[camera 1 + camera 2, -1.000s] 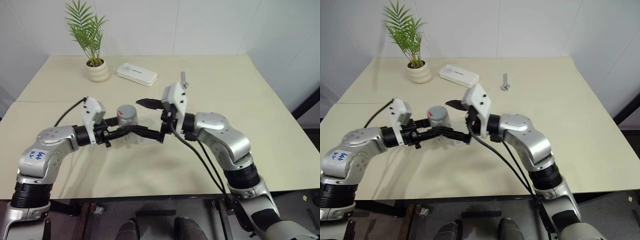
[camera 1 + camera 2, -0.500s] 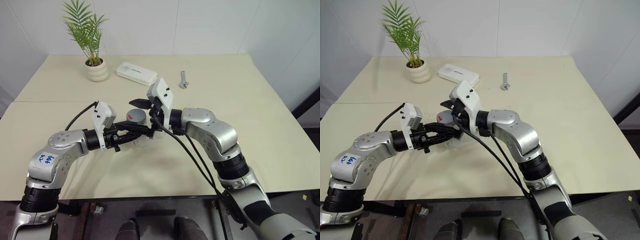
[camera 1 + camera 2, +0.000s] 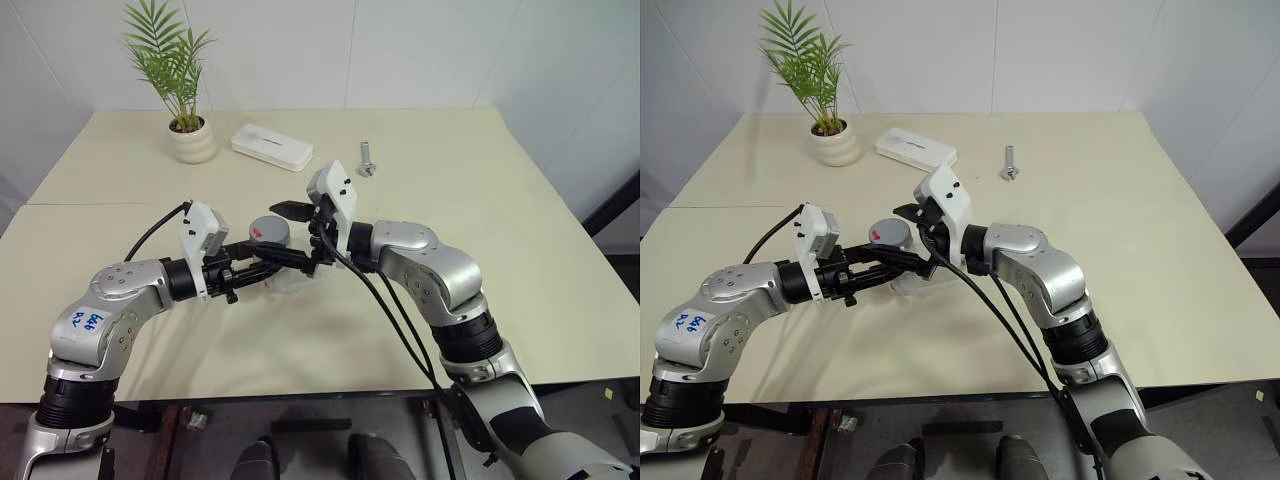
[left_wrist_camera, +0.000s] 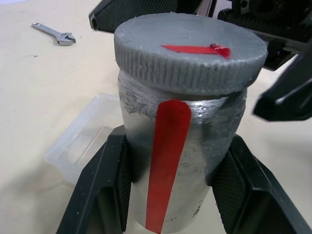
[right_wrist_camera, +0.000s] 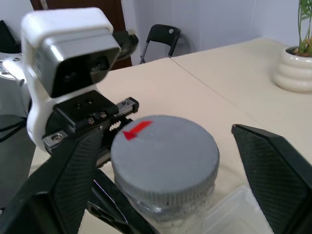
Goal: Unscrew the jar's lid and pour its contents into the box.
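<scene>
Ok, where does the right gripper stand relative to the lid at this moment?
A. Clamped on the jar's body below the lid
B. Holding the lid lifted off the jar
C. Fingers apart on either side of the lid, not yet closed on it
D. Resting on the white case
C: in the right wrist view the right gripper has a finger on each side of the lid, with gaps showing, and the lid sits on the jar.

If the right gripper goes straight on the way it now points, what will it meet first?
Most likely the lid of the jar, which sits between its open jaws. Behind that comes the left gripper, shut on the jar's body.
</scene>
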